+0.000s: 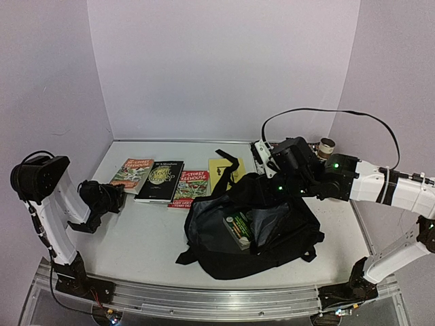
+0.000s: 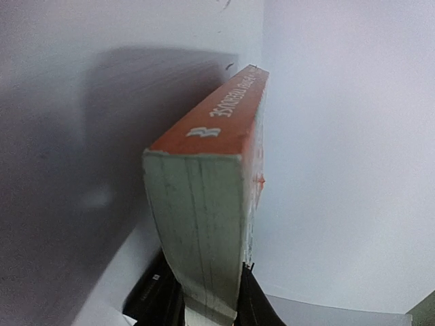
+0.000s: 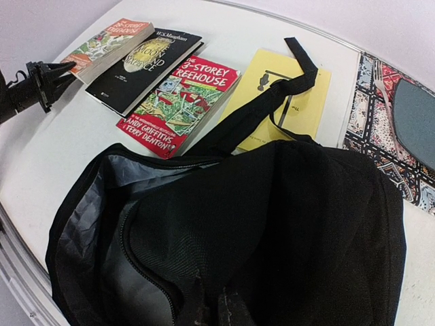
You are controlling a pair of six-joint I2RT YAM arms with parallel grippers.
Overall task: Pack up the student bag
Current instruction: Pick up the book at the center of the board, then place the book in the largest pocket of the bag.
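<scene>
At the table's left, the left gripper pinches the orange book by its edge; the right gripper clamps the bag by its rim. Next, probably: lift the book and carry it into the opening

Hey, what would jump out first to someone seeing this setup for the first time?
A large soft black fabric backpack lies open at the middle right of the pale table, a green-covered book inside it and the right gripper pinching its far rim. Behind it a row of paperback books lines the far side, and the left gripper has its jaws clamped on the leftmost one, an orange-spined paperback.
</scene>
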